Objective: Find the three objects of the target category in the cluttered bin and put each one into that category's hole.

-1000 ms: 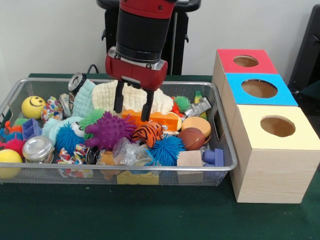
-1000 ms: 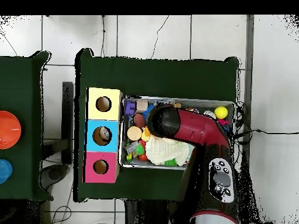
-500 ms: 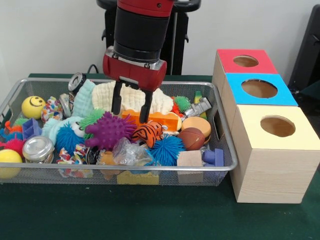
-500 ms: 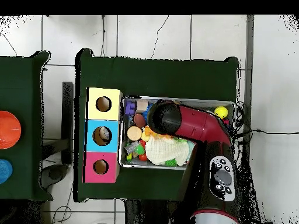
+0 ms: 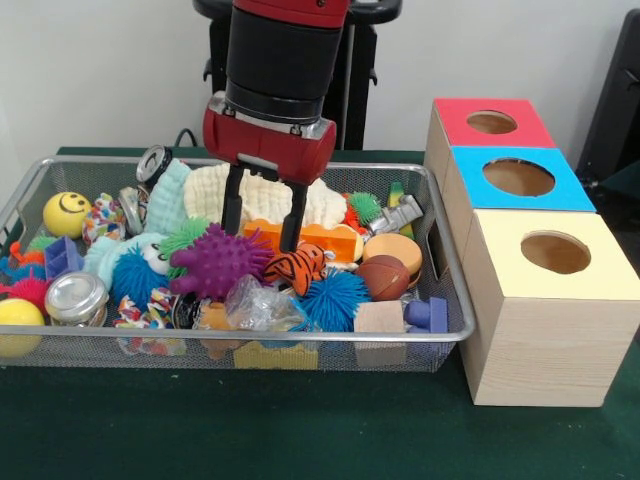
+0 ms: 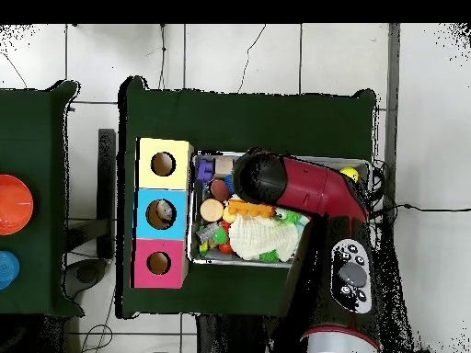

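Gripper spread, holding nothing, poised above purple spiky ball and striped tiger toy in wire bin; search stage; no sorted item confirmable; red, yellow holes unfilled apparently, blue one with an object inside.

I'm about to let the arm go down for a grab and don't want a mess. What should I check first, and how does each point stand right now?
1. Gripper open: ok, its two fingers hang apart with nothing between them.
2. Gripper over the bin, inside the rim: ok.
3. What lies under the fingers: not ok, the purple spiky ball, tiger toy and orange block crowd together there.
4. Which one is the target: cannot tell.
5. Holes in the red box, blue box and yellow box unblocked: ok.
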`<state>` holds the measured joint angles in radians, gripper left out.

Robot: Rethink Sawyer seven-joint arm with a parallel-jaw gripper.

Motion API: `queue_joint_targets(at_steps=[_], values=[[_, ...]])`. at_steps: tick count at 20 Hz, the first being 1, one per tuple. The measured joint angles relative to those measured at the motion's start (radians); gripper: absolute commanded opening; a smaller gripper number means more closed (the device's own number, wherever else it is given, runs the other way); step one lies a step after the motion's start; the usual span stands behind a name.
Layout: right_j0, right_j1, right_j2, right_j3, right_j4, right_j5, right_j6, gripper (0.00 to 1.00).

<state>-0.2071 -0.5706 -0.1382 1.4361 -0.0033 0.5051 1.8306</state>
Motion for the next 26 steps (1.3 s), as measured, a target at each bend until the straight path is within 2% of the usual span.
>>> queue_joint_targets(at_steps=[16, 26], values=[[-0.064, 0.03, 0.088, -0.002, -0.002, -0.014, 0.0, 1.0], [-0.114, 0.078, 0.13, -0.002, -0.002, -0.076, 0.0, 1.0]])
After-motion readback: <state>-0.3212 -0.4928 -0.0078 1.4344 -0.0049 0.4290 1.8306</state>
